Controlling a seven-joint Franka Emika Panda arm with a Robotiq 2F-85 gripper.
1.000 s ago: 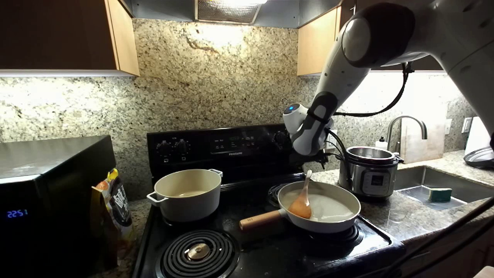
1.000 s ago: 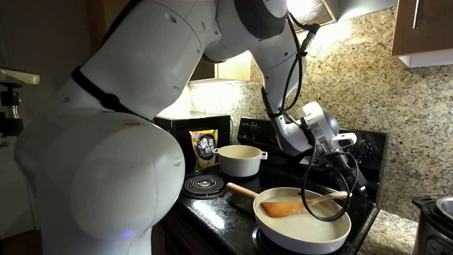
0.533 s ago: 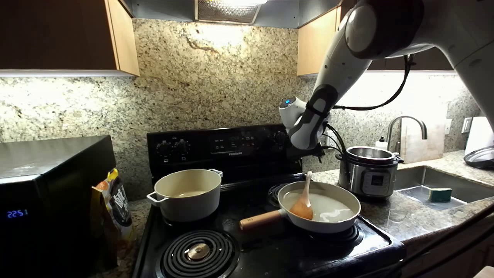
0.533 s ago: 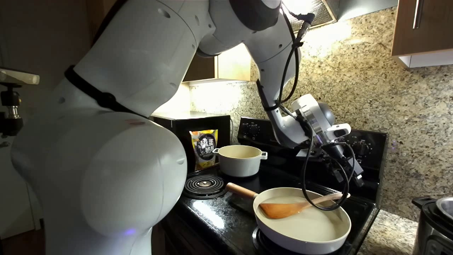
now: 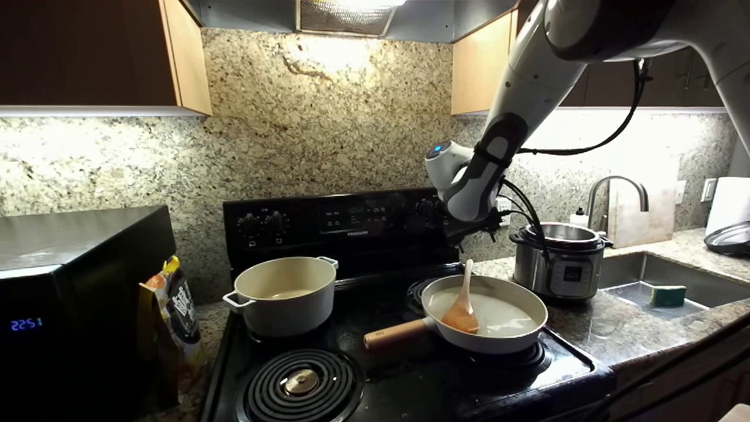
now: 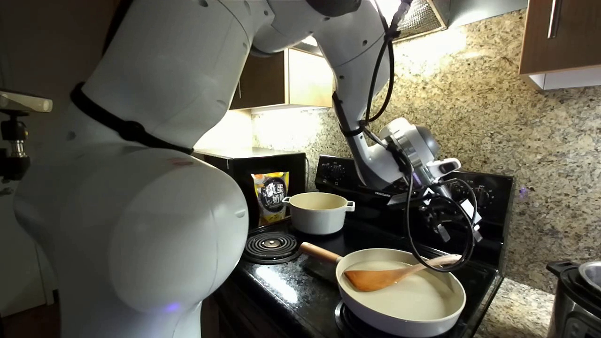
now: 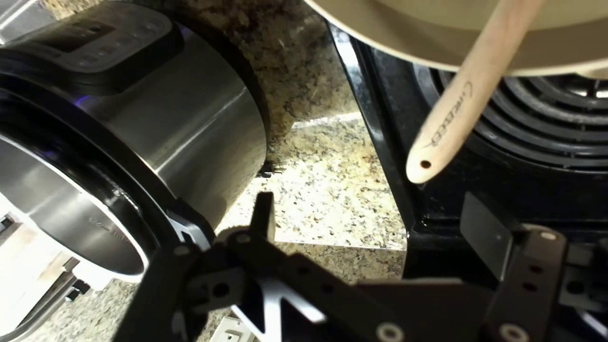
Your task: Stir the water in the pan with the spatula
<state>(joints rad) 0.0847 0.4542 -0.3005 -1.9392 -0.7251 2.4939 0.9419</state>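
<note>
In an exterior view, a deep, cream-white pot (image 5: 290,317) with short side handles stands at the left on the black electric stove (image 5: 404,384); it seems to have no part in this work. Next comes the long, light-brown wooden handle (image 5: 395,334) of a wide, shallow, cream-white frying pan (image 5: 498,344). Inside, the slim, orange-brown wooden spatula (image 5: 461,316) leans by itself: its flat blade is in the pale, almost colourless water (image 5: 504,319), near the handle side, and its stem passes over the rear rim.

Behind the pan and above it hangs the black two-finger gripper (image 7: 368,213). Its jaws are spread wide with nothing between them, and the end of the stem is near but not touching. Compared with one second ago, the gripper is higher and the spatula lies slightly differently (the shift is truly small). Probably this means that the stirring is finished and the arm retreats; for more stirring, the gripper must first descend and take the stem. Unheld, the spatula may slide further.

Further right, beside the stove, stands a round, steel-and-black pressure cooker (image 5: 571,284).
</note>
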